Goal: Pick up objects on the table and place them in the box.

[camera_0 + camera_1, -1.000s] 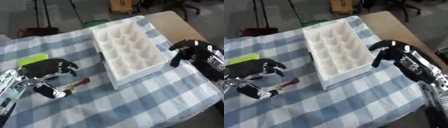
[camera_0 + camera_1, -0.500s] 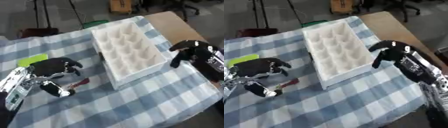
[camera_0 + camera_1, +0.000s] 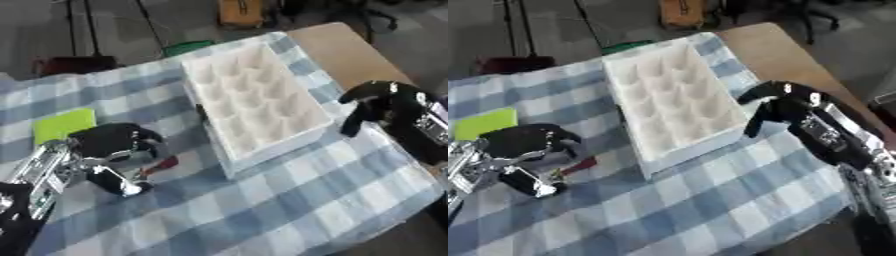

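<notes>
Red object [image 3: 163,164] lies on the checked tabletop [image 3: 289,200] just left of the white box [image 3: 254,105], under our left hand [image 3: 114,147], whose curled fingers should close squarely round it before lifting; our right hand [image 3: 776,107] hovers curled, empty.
</notes>
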Available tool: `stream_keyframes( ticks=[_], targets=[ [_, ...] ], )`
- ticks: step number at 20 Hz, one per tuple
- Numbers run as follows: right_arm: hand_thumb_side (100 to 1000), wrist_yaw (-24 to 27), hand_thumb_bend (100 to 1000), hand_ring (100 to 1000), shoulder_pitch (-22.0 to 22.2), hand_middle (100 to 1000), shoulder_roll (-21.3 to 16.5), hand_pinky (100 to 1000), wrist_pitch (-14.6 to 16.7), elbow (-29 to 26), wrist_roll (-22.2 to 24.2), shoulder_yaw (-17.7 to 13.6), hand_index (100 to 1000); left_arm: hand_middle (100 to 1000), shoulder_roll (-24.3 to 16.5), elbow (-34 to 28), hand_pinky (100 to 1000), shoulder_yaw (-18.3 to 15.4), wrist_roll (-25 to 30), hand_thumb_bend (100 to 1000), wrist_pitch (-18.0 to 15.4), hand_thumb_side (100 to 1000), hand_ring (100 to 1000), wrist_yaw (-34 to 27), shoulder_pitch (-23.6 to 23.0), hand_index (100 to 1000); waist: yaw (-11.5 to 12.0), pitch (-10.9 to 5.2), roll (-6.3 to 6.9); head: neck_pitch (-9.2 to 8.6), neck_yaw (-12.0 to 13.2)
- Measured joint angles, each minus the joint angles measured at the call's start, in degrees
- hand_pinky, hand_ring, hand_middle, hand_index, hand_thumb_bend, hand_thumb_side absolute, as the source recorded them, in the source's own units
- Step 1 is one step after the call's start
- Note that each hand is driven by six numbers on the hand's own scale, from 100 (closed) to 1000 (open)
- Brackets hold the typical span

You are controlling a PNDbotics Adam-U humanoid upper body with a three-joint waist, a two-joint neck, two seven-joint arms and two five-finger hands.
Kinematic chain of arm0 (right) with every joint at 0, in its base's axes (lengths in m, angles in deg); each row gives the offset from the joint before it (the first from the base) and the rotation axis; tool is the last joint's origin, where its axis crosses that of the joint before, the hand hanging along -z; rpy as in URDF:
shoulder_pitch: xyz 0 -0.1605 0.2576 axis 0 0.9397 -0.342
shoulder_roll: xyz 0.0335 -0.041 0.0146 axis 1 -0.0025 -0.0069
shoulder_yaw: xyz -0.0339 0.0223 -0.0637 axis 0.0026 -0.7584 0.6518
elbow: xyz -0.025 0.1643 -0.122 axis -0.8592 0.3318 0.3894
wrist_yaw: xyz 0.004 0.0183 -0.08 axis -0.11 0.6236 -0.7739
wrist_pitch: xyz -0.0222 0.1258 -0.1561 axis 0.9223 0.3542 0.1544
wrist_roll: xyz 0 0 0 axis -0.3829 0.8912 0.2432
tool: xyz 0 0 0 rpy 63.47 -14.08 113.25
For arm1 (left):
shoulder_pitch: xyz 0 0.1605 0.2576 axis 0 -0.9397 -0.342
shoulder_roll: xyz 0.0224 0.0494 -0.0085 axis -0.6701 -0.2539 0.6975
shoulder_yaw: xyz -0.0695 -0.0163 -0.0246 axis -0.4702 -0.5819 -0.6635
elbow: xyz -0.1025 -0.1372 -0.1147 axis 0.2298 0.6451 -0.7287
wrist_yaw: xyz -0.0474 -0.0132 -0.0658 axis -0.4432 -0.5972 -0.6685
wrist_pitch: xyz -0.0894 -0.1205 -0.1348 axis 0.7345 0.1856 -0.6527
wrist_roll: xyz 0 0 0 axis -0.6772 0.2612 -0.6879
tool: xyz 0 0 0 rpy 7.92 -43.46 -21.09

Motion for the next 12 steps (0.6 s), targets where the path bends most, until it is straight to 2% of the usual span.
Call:
stream_keyframes(
  ticks=[1,4,5,6,7,8,9,10,11,12],
  targets=[
    [771,0.0,100,524,0.0,752,0.0,577,0.0,0.0,0.0,0.0,818,853,0.2,0.4,922,-0.1,-0.4,186,0.2,444,883,0.2,0.0,744,-0.1,0.00,0.00,0.00,0.0],
    [771,0.0,100,524,0.0,752,0.3,577,0.0,0.0,0.0,0.0,818,848,0.5,1.6,920,-0.2,-1.8,154,1.0,465,880,0.4,0.0,737,-0.1,0.00,-0.01,0.03,0.0],
    [771,0.0,100,523,0.0,752,0.4,577,0.0,0.0,0.0,0.0,818,840,0.5,1.8,915,-0.3,-2.2,100,1.1,514,873,0.3,0.0,736,-0.1,0.00,-0.02,0.14,0.0],
    [771,0.0,100,523,0.0,752,0.4,577,0.0,0.0,0.0,0.0,818,840,0.5,1.9,915,-0.3,-2.3,100,1.2,514,873,0.0,-0.2,736,-0.1,0.00,-0.03,0.20,0.0],
    [770,0.0,100,523,0.0,752,0.4,577,0.0,0.0,0.0,0.0,818,839,0.5,1.9,916,-0.3,-2.3,100,1.2,573,872,-0.5,-0.3,746,-0.1,0.00,-0.04,0.26,0.0],
    [770,0.0,100,523,0.0,752,0.4,577,0.0,0.0,0.0,0.0,818,839,0.5,1.9,916,-0.4,-2.0,100,1.2,573,872,-1.2,-0.4,746,-0.1,0.00,-0.05,0.28,0.0],
    [770,0.0,100,523,0.0,752,0.4,577,0.0,0.0,0.0,0.0,818,841,0.5,1.8,922,-0.4,-1.4,100,1.1,621,875,-2.0,-0.5,759,-0.1,0.00,-0.05,0.29,0.0],
    [770,0.0,100,523,0.0,752,0.4,577,0.0,0.0,0.0,0.0,818,841,0.4,1.6,923,-0.5,-0.5,100,0.9,628,875,-3.0,-0.5,761,-0.1,0.00,-0.05,0.29,0.0],
    [770,0.0,100,523,0.0,752,0.4,577,0.0,0.0,0.0,0.0,818,846,0.4,1.2,926,-0.6,0.5,113,0.7,705,878,-4.2,-0.6,777,-0.1,0.00,-0.05,0.29,0.0],
    [770,0.0,100,523,0.0,752,0.4,577,0.0,0.0,0.0,0.0,818,846,0.4,0.6,926,-0.6,1.6,113,0.5,705,878,-5.4,-0.6,777,-0.1,0.00,-0.05,0.29,0.0]
  ],
)
